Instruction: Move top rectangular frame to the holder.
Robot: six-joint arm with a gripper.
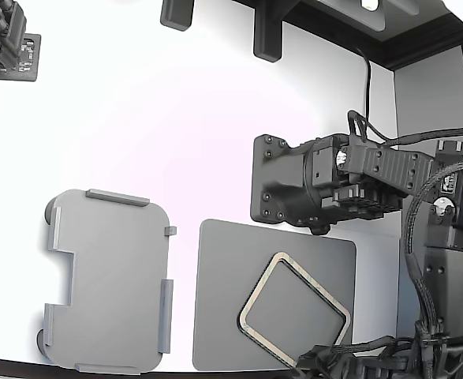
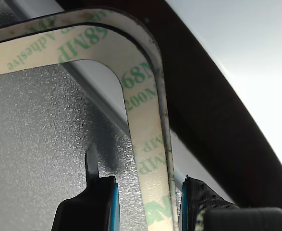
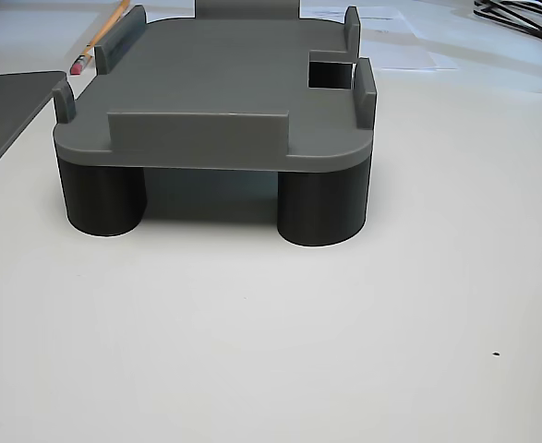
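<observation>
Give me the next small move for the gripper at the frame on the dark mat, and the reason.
Probably close the gripper on the frame. In the wrist view one side of the frame runs between its two fingers, which stand apart with a gap on either side, so nothing is clamped yet. In the exterior view the frame lies on the dark mat, and the holder sits empty.

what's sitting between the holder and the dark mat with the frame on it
Nothing: in the exterior view only a bare white strip of table separates the holder from the mat.
</observation>
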